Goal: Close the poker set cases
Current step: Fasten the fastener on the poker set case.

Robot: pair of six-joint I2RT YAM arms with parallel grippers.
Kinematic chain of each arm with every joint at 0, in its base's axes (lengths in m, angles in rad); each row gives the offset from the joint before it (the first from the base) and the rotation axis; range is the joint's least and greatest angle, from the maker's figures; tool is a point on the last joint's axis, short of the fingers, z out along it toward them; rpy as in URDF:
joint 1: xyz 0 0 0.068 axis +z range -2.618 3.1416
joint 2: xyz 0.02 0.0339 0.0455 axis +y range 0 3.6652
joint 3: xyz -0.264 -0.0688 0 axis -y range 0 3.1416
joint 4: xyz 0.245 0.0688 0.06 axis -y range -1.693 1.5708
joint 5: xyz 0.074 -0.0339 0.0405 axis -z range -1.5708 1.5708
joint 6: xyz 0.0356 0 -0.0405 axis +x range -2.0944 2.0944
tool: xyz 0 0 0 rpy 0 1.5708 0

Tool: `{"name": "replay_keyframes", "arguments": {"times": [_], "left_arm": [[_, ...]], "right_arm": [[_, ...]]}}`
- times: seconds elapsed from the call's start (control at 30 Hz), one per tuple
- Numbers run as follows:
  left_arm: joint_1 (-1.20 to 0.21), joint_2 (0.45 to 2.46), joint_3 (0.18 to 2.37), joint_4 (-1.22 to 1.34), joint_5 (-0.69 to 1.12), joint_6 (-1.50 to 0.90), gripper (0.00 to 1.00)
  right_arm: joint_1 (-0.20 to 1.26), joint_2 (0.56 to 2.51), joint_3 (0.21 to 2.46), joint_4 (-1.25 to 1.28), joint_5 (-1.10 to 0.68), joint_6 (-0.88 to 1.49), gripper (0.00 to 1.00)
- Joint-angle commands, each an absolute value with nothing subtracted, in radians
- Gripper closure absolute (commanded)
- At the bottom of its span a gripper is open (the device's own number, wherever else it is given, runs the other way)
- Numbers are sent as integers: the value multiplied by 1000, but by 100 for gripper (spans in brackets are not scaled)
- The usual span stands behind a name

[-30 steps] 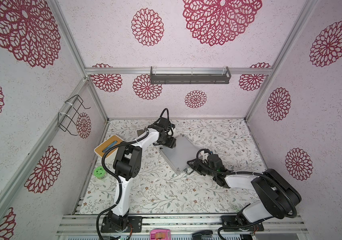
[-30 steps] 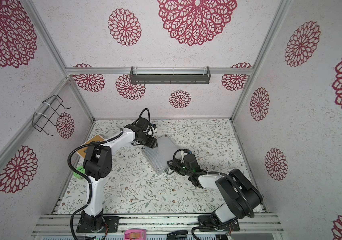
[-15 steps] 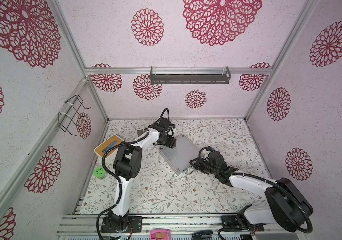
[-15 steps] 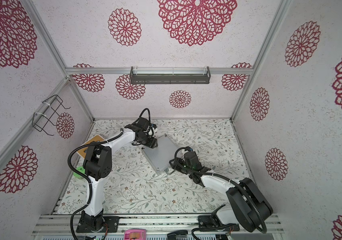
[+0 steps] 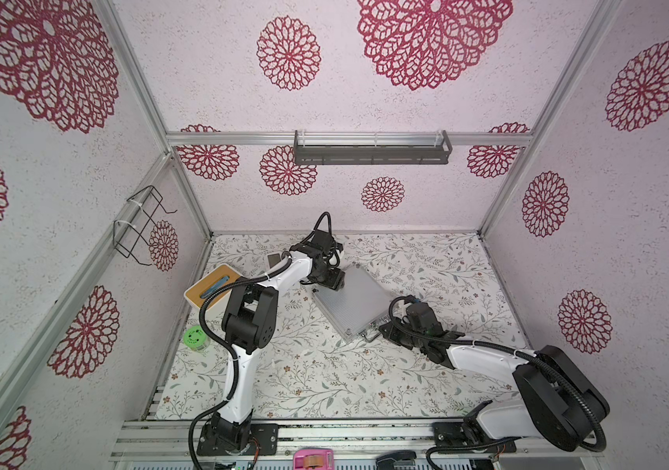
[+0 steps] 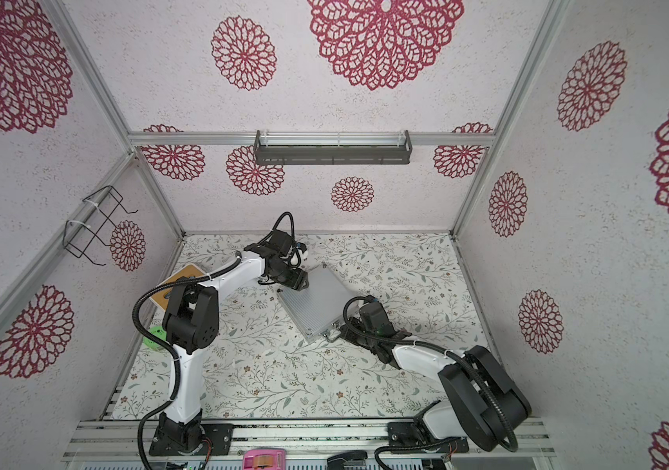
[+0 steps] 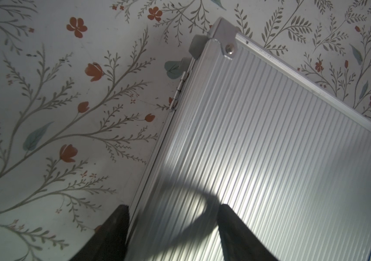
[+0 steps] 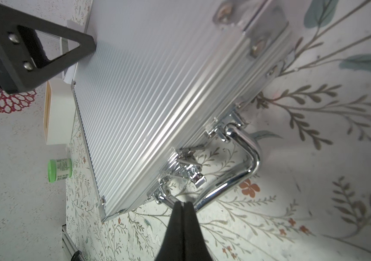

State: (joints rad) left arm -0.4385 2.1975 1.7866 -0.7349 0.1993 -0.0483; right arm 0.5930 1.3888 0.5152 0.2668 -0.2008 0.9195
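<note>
The silver ribbed poker set case [image 5: 351, 303] [image 6: 312, 303] lies flat on the floral table with its lid down. My left gripper [image 5: 335, 285] [image 7: 173, 206] is at the case's far hinge edge, open. One finger is over the lid [image 7: 270, 158] and the other is just off the edge. My right gripper [image 5: 383, 327] [image 8: 182, 203] is shut with nothing between its fingers. Its tip sits at the near end of the chrome handle [image 8: 247, 158], close to a latch [image 8: 193, 176] that sticks out from the case's front side.
A white box with a wooden top [image 5: 213, 287] stands at the left wall, with a green-lidded jar [image 5: 195, 337] in front of it. A small flat device [image 5: 274, 259] lies behind my left arm. A pink tape roll [image 5: 312, 460] sits on the front rail.
My right gripper has shut, and its arm has moved only slightly by the case's handle. The left arm and the case have stayed put.
</note>
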Motion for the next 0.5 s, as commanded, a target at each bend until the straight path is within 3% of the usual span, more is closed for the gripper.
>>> {"name": "replay_keyframes", "arguments": {"times": [0.0, 0.47], "left_arm": [[-452, 2261, 1765, -826, 150, -17, 34], [-452, 2259, 1764, -832, 147, -13, 34]], "right_arm": [[600, 1416, 506, 316, -179, 944, 100], [601, 1490, 528, 375, -178, 960, 100]]}}
